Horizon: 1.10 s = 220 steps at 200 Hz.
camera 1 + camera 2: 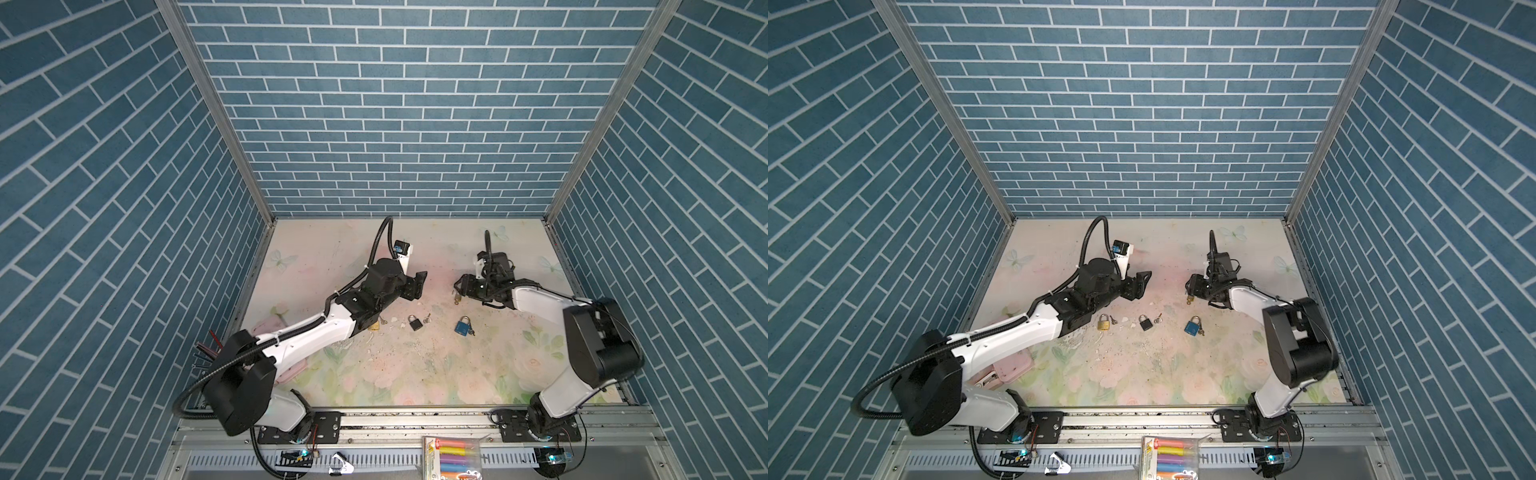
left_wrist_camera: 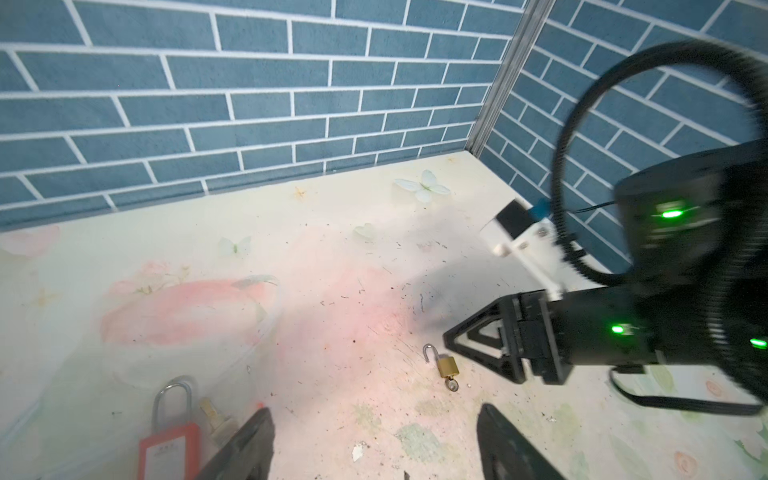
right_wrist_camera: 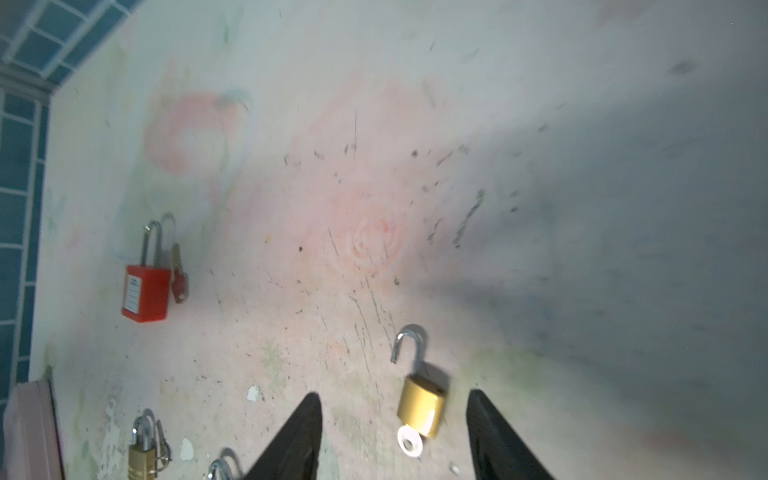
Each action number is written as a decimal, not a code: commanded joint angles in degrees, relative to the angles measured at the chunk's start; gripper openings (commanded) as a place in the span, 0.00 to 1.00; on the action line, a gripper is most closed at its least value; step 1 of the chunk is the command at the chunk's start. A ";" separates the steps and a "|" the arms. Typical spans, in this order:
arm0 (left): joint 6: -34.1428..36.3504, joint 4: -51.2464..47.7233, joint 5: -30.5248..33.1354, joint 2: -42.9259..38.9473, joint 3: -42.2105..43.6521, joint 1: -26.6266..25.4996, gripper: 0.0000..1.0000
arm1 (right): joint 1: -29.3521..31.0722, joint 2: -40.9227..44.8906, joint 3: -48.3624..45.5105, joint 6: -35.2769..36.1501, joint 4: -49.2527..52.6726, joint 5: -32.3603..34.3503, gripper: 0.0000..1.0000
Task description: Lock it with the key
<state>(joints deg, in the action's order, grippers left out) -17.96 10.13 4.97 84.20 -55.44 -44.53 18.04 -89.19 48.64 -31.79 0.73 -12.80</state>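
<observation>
A small brass padlock (image 3: 422,405) lies on the floral table (image 1: 415,374) with its shackle swung open and a key (image 3: 409,442) in its bottom. It shows in both top views (image 1: 457,298) (image 1: 1190,300) and in the left wrist view (image 2: 448,365). My right gripper (image 3: 394,395) is open just above it, with one finger on each side of the lock's body and neither touching it. My left gripper (image 2: 374,411) is open and empty, hanging over the table a little to the left (image 1: 419,284), pointed toward the lock.
A black padlock (image 1: 414,322) and a blue padlock (image 1: 462,325) lie nearer the front with keys beside them, and a larger brass padlock (image 1: 1103,322) by the left arm. A red padlock (image 3: 145,291) lies toward the left wall. A pink case (image 1: 1013,365) sits front left.
</observation>
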 commanded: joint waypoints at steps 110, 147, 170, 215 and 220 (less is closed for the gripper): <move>-16.69 -31.40 7.28 40.99 -43.30 -12.40 0.51 | -1.65 41.12 -29.13 -5.71 -7.85 18.25 0.53; -16.82 -35.34 12.09 48.65 -50.42 -13.02 0.45 | -1.63 40.54 -29.02 -4.29 -8.40 16.08 0.53; -16.13 -36.24 13.25 51.86 -53.30 -13.29 0.44 | -1.61 39.80 -28.64 -3.33 -8.81 15.09 0.53; -15.97 -37.40 14.27 55.48 -55.74 -13.47 0.43 | -1.68 38.94 -28.75 -3.41 -10.00 14.19 0.53; -15.85 -37.23 14.07 55.69 -55.91 -13.41 0.43 | -1.64 38.85 -28.75 -3.45 -10.05 14.12 0.54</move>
<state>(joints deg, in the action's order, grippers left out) -33.65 -24.82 17.10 138.15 -109.73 -57.67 16.12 -49.78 19.75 -35.94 -7.33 2.24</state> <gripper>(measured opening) 0.436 0.535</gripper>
